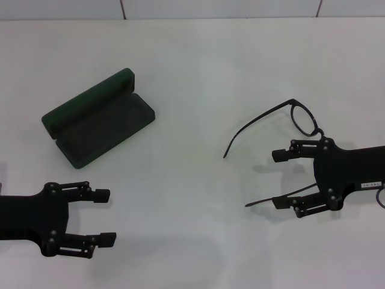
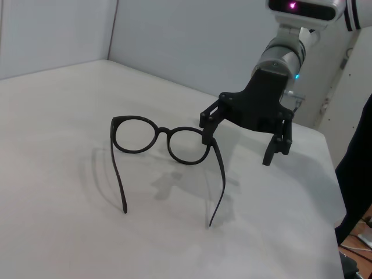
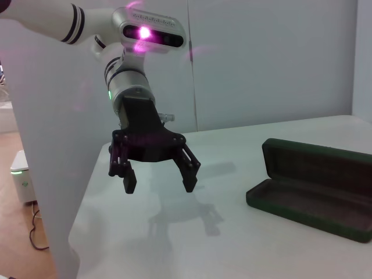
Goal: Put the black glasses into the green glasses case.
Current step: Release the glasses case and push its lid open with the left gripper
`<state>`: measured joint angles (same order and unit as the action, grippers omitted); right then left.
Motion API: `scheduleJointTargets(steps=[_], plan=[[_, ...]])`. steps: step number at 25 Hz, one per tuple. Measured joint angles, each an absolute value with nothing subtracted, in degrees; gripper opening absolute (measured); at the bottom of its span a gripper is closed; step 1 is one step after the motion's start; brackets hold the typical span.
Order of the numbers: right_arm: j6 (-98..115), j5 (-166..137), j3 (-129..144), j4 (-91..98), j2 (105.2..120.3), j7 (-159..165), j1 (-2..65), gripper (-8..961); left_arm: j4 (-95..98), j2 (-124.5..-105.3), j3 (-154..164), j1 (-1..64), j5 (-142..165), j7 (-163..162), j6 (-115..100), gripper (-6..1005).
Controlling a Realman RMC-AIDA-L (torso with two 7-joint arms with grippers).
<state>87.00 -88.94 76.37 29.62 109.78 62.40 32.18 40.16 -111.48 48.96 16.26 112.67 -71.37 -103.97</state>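
Observation:
The black glasses (image 1: 305, 119) lie unfolded on the white table at the right, temple arms pointing toward the middle. My right gripper (image 1: 279, 179) is open just over their near half, hiding one lens; one temple runs beneath its lower finger. In the left wrist view the right gripper (image 2: 237, 147) hovers open by the glasses' (image 2: 163, 142) end, one finger close to the hinge. The green glasses case (image 1: 99, 120) lies open at the left and also shows in the right wrist view (image 3: 314, 192). My left gripper (image 1: 106, 217) is open and empty in front of the case; it also shows in the right wrist view (image 3: 158, 185).
The white table (image 1: 198, 72) runs back to a pale wall. Its edges show in both wrist views, with floor and a white box beyond the left side.

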Motion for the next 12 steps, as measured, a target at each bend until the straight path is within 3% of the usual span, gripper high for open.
scheduleJointTargets(steps=[12], plan=[[87.3, -88.94, 76.08, 29.62, 109.77, 62.42, 32.16, 869, 40.07, -111.44, 48.47, 16.26, 112.67, -71.78, -103.88, 855]])
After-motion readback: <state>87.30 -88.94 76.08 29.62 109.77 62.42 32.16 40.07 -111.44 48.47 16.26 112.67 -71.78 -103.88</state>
